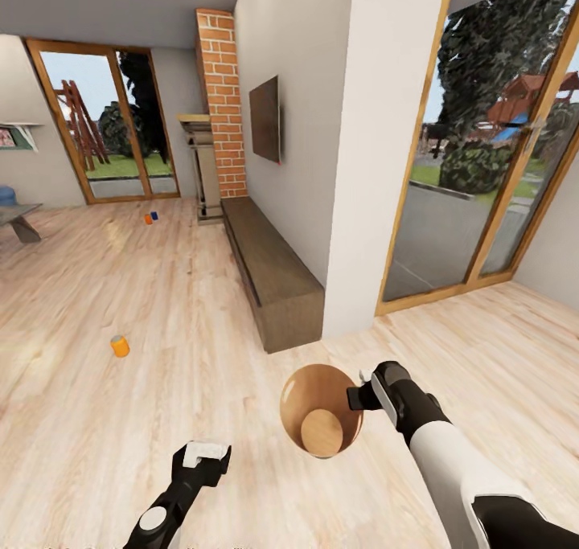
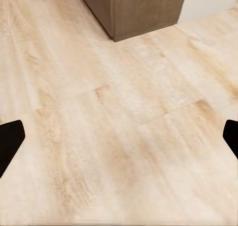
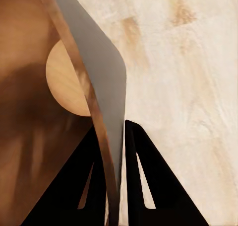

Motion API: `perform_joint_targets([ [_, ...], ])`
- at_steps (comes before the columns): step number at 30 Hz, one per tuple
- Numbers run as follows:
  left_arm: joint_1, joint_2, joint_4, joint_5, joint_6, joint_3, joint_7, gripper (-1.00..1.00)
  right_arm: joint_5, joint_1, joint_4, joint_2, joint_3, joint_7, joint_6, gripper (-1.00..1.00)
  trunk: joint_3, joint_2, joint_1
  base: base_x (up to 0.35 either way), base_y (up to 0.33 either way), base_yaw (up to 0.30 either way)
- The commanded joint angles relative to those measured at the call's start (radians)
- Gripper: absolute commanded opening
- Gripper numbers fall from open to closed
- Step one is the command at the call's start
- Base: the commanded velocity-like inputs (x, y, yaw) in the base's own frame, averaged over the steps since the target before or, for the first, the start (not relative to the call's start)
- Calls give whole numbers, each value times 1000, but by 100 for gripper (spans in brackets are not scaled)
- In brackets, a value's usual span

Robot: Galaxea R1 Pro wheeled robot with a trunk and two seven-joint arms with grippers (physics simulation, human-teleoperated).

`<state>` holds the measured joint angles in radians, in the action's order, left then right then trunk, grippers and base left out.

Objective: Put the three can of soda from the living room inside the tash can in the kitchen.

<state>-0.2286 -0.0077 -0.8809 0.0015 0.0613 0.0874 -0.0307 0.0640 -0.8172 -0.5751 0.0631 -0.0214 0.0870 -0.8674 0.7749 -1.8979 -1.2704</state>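
Head view notes. Right gripper (image 1: 359,396) held the bucket (image 1: 299,388) by its rim, low in front of the robot, mouth tipped toward the camera so the coppery inside and pale round bottom showed. Right wrist view confirmed the hold: two dark fingers (image 3: 148,181) closed tight on the thin bucket wall (image 3: 101,82), one finger inside, one outside, grey outer face toward the floor side.

Left gripper (image 1: 205,456) hung low at the robot's left, over bare plank floor (image 1: 121,420). Left wrist view showed its two dark fingertips (image 2: 9,141) at the far edges of the picture, spread wide apart, nothing between them but floorboards; a corner of the dark low cabinet (image 2: 134,10) lay ahead of them.

Cans: one orange can (image 1: 120,346) stood alone on the floor, ahead and to the left, well apart from both grippers. Two more, an orange can (image 1: 148,219) and a blue can (image 1: 154,215), sat close together much farther off, near the foot of the brick fireplace (image 1: 221,107).

Long dark cabinet (image 1: 269,272) ran along the wall under a wall screen (image 1: 265,119). Glass doors (image 1: 482,155) to the right, another pair at the far end.
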Motion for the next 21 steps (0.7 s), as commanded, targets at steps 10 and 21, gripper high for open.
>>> perform_joint_targets([
  [10,0,0,0,0,-1,0,0,100,-11,1,1,-1,30,6,41,-100,0,0,0,45,214,17],
  [21,0,0,0,0,-3,0,0,100,-12,1,1,1,43,6,42,-100,0,0,0,296,41,8],
])
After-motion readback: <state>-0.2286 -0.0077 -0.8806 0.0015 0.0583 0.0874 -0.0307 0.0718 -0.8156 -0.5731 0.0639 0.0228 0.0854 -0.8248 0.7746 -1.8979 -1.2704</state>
